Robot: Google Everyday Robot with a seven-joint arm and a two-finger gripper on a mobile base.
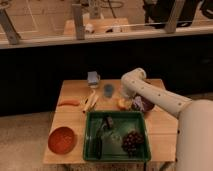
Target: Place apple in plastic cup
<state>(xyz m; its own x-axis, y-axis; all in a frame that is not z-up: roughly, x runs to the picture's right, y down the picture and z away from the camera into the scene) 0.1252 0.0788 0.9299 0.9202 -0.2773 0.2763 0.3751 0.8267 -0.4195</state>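
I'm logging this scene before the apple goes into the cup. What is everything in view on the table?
table: one, light wood, centre of view
apple: one, yellow-orange, just behind the tray
cup: one, blue-grey, behind and left of the apple
box: one, blue and white, back edge, left of the cup
carrot: one, orange, left side
pale long thing: one, cream-yellow, right of the carrot, too unclear to name
orange bowl: one, front left corner
purple bowl: one, dark, right of the apple, partly under the arm
tray: one, green, front centre
grapes: one bunch, dark, in the tray's right half
dark things: a few, in the tray, unclear
arm: one, white, reaching in from the right
gripper: one, down at the apple
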